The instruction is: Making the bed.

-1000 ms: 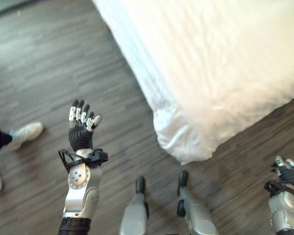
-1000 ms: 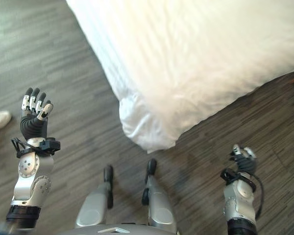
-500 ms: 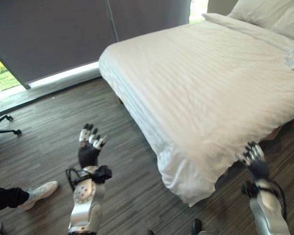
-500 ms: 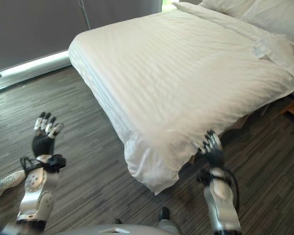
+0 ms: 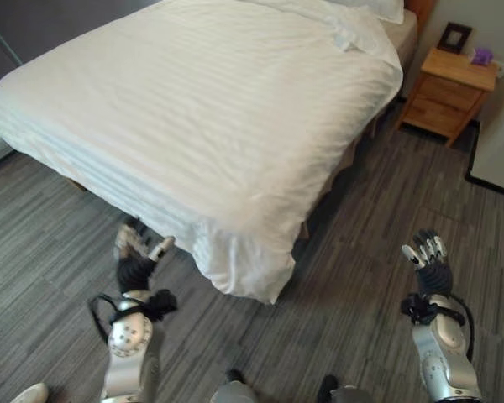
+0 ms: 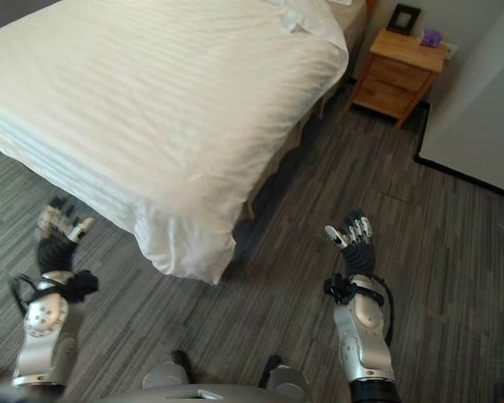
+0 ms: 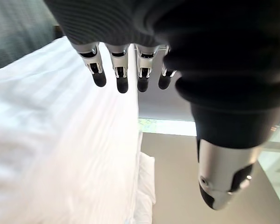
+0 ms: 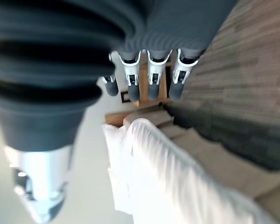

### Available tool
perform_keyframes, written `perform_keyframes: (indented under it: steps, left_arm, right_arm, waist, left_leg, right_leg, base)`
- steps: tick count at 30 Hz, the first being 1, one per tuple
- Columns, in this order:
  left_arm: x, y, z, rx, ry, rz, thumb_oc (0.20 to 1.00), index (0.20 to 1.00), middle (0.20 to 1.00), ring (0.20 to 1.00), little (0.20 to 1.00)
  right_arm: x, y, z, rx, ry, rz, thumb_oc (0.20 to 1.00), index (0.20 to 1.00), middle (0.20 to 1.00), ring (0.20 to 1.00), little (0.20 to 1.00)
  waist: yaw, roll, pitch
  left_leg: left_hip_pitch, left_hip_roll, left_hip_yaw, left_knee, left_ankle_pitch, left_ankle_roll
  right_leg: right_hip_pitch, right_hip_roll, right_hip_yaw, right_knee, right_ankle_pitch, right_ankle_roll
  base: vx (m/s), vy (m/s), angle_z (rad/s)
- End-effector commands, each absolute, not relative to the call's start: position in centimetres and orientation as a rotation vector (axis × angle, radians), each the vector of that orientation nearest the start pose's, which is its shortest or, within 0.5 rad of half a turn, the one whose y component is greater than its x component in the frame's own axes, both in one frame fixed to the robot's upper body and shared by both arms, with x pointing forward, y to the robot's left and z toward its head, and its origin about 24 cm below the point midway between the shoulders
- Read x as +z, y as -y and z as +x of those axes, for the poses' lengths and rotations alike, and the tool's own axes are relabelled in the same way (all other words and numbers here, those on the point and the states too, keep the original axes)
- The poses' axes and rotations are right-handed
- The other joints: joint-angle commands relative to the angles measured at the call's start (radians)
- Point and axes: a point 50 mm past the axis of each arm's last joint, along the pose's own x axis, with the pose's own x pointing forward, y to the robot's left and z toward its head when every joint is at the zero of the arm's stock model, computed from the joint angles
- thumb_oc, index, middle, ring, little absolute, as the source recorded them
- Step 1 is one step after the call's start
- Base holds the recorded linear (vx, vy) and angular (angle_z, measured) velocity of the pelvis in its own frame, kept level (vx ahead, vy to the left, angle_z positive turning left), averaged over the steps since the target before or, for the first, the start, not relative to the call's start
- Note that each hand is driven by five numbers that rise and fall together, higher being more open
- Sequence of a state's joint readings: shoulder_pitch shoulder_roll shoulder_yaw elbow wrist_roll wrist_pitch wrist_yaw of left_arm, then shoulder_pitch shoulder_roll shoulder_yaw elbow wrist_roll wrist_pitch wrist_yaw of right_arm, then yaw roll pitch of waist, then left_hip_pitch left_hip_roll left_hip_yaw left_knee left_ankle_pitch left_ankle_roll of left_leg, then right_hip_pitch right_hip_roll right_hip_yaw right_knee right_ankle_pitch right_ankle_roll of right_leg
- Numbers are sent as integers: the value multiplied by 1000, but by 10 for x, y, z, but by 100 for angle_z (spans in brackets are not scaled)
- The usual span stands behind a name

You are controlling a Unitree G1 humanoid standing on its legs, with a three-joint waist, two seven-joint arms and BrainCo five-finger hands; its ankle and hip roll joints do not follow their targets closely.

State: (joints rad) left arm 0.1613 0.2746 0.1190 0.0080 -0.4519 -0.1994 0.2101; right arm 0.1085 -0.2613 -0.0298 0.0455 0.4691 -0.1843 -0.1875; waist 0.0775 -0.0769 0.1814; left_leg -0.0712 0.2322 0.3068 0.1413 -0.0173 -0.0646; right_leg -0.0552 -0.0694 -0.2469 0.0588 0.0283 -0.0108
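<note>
Your left hand is raised on a roughly level forearm, fingers straight and spread, holding nothing, just beside the hanging edge of the white duvet near the bed's foot corner. The bed lies ahead of you, its corner drooping toward the wood floor between your arms. Your right hand is also up and open, empty, well apart from the bed over the floor. In the head views a wooden nightstand stands beside the bed; the left wrist view shows striped fabric close past the fingers.
</note>
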Motion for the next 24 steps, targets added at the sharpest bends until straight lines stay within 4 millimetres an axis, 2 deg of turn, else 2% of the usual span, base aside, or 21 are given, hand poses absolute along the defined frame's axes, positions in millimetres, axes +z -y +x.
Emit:
perform_keyframes:
  steps: [1, 3, 4, 5, 7, 10, 13, 14, 17, 18, 24]
  left_arm:
    - [77, -246, 225, 289, 252, -101, 1000, 1000, 1000, 1000, 1000]
    - [77, -247, 224, 286, 251, -82, 1000, 1000, 1000, 1000, 1000]
    - [70, -247, 221, 288, 215, -90, 1000, 1000, 1000, 1000, 1000]
    - [64, -246, 221, 293, 182, -97, 1000, 1000, 1000, 1000, 1000]
    - [62, -246, 220, 299, 160, -45, 1000, 1000, 1000, 1000, 1000]
    - [67, -248, 217, 302, 180, -33, 1000, 1000, 1000, 1000, 1000]
    - [67, -245, 219, 292, 175, -30, 1000, 1000, 1000, 1000, 1000]
    - [66, -243, 223, 294, 169, -25, 1000, 1000, 1000, 1000, 1000]
    - [68, -239, 226, 290, 179, -31, 1000, 1000, 1000, 1000, 1000]
    - [70, -236, 226, 259, 181, -28, 1000, 1000, 1000, 1000, 1000]
    - [69, -232, 228, 243, 176, -28, 1000, 1000, 1000, 1000, 1000]
  right_arm:
    - [61, 229, 237, -200, 170, 155, 1000, 1000, 1000, 1000, 1000]
    - [58, 229, 233, -193, 149, 147, 1000, 1000, 1000, 1000, 1000]
    - [45, 235, 222, -237, 97, 157, 1000, 1000, 1000, 1000, 1000]
    - [37, 234, 218, -268, 62, 190, 1000, 1000, 1000, 1000, 1000]
    - [29, 234, 210, -313, 44, 286, 1000, 1000, 1000, 1000, 1000]
    - [26, 229, 207, -291, 24, 287, 1000, 1000, 1000, 1000, 1000]
    - [27, 229, 208, -268, 13, 231, 1000, 1000, 1000, 1000, 1000]
    - [33, 227, 216, -262, 42, 257, 1000, 1000, 1000, 1000, 1000]
    - [38, 219, 223, -239, 73, 329, 1000, 1000, 1000, 1000, 1000]
    - [38, 218, 223, -222, 69, 320, 1000, 1000, 1000, 1000, 1000]
    - [33, 217, 220, -236, 44, 306, 1000, 1000, 1000, 1000, 1000]
  waist:
    - [-24, -28, 41]
    - [-35, -29, 33]
    - [-67, -6, 5]
    - [-82, 9, -12]
    - [-97, 26, -34]
    - [-107, 39, -48]
    - [-106, 44, -52]
    - [-98, 49, -47]
    - [-87, 50, -40]
    - [-75, 47, -41]
    - [-64, 36, -56]
  left_leg:
    - [-61, -191, -314, 72, -29, -15]
    - [-47, -203, -311, 75, -42, -5]
    - [7, -203, -261, -11, -43, 21]
    - [38, -203, -241, -77, -33, 25]
    - [88, -215, -241, -181, -4, 30]
    - [114, -224, -251, -229, 18, 33]
    - [115, -228, -263, -229, 23, 35]
    - [117, -229, -274, -223, 29, 39]
    - [122, -233, -282, -217, 28, 43]
    - [133, -235, -287, -216, 25, 48]
    - [143, -236, -299, -221, 32, 50]
  right_leg:
    - [118, -29, 101, -141, -44, 128]
    - [111, -21, 113, -141, -41, 125]
    - [104, -1, 116, -140, -34, 124]
    - [99, 10, 112, -139, -31, 124]
    - [93, 15, 120, -135, -29, 124]
    - [86, 15, 125, -110, -38, 123]
    - [83, 9, 127, -91, -44, 122]
    - [81, 4, 127, -72, -49, 122]
    - [86, 0, 125, -69, -50, 122]
    - [103, -3, 122, -73, -54, 124]
    - [129, -8, 111, -85, -48, 126]
  base:
    - [-168, -126, -172]
    - [-61, -37, -93]
    - [25, 54, -11]
    - [42, 87, -11]
    - [32, 95, -29]
    - [3, 46, -40]
    - [-39, 29, 14]
    - [-62, 20, 23]
    - [-20, 8, 7]
    - [3, 5, 11]
    - [-7, 18, 16]
